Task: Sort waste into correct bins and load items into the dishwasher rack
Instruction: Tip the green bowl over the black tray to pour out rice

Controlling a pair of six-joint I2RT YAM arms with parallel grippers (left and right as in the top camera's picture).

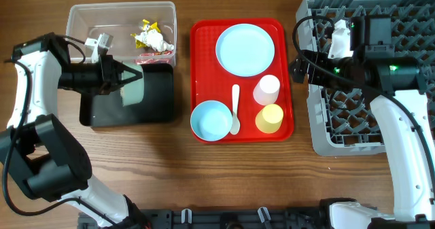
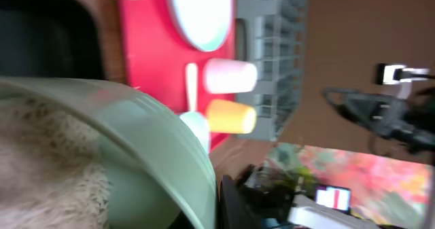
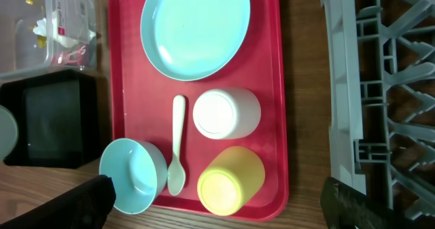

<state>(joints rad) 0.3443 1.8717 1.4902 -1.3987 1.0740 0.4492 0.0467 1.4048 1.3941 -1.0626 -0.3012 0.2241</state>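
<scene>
While tilted, bowl (image 1: 133, 91) in left hand (image 1: 119, 77)

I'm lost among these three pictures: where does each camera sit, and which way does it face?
Overhead: fixed above the table, facing straight down; left arm and right arm show.
Left wrist: on the left arm, facing across the held pale green bowl toward the red tray; one dark finger shows.
Right wrist: on the right arm, facing down onto the red tray; both fingers at bottom corners.
Shared: all three show the yellow cup.
</scene>
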